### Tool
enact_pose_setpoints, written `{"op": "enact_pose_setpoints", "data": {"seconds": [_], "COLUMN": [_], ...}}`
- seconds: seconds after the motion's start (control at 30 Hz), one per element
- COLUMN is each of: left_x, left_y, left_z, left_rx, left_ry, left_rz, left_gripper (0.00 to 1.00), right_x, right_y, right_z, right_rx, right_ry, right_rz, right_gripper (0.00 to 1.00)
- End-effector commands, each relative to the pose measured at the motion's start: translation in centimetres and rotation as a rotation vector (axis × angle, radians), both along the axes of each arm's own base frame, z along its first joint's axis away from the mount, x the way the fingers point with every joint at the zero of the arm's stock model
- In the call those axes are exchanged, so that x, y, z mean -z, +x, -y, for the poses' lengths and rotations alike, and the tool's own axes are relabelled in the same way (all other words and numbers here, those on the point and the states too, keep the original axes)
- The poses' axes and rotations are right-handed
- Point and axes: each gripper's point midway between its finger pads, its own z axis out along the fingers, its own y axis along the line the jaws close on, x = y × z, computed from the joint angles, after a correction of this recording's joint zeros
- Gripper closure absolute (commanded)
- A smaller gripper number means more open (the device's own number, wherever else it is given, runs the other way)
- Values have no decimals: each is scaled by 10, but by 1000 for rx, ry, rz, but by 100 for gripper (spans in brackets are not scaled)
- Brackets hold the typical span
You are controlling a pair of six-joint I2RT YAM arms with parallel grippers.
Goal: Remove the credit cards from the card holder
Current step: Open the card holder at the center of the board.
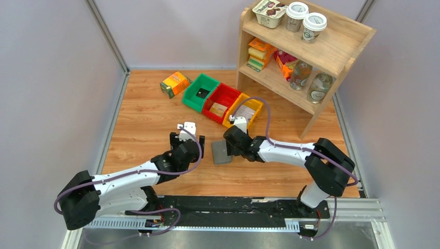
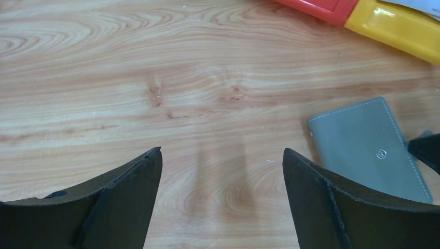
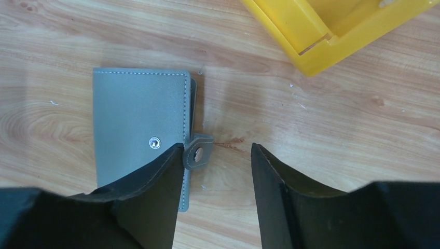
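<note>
A: Fast pass. Right gripper [image 3: 218, 150]?
B: Jaws parted, nothing pinched. The snap tab [image 3: 198, 153] sits in the gap, against the inner face of the finger that overlaps the card holder [image 3: 140, 119]. The other finger is over bare wood.
A: Left gripper [image 2: 222, 153]?
B: Spread wide and empty, only tabletop between the fingers. The holder lies off to its right, near but apart.
A: Holder state?
B: Flat on the table, folded, grey cover up. The tab is unsnapped and the stud [image 3: 154, 142] is bare. Credit cards aren't visible in any view.
A: Handling?
B: My guess: light and soft with a floppy cover, so it would skate on that smooth wood if tugged one-handed. The tab is thin and bendy, a fair handle for flipping the cover. Otherwise take the free long edge beside it. The left should pin the body. The cards are likely stiff, slick and snug in their pockets, so edge grips.
A: View differences?
B: Only the right wrist shows the loose tab and the layered edge. The left wrist gives cover and stud, but the tab isn't clear there. The top view shows both arms flanking the holder, its right part hidden under the right gripper.
A: Beyond?
B: Yellow bin [image 3: 290, 36] just past the right gripper, then red bin [image 1: 232, 90] and green bin [image 1: 210, 79].
</note>
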Motion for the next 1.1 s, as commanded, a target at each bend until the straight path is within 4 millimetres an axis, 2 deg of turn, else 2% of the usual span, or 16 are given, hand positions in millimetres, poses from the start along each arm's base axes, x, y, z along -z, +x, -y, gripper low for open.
{"op": "enact_pose_setpoints", "data": {"seconds": [0.0,0.2,0.43,0.63,0.67,0.7,0.8,0.93,1.07], "left_x": [-11,-12,-5,6,13,8,15,17,22], "left_y": [0,-7,-15,-17,-16,-13,-9,-2,7], "left_z": [22,52,88,111,112,117,122,133,140], "left_rx": [93,189,230,191,179,175,143,138,126], "left_ry": [0,-57,-113,-131,-118,-129,-122,-119,-84], "left_rz": [-36,-133,-285,-410,-429,-431,-457,-462,-467], "left_gripper": [8,9,9,9,9,9,8,8,8], "right_x": [-8,-5,-7,-15,-17,-21,-33,-43,-41], "right_y": [5,2,1,-3,-4,-5,-11,-14,-15], "right_z": [-6,1,5,2,1,-2,-8,-8,-8], "right_rx": [27,53,62,36,27,12,-39,-55,-63], "right_ry": [69,154,345,510,533,554,620,656,658], "right_rz": [-2,-33,-49,-35,-28,-20,-3,25,20], "right_gripper": [49,66,100,100,100,100,100,100,100]}}
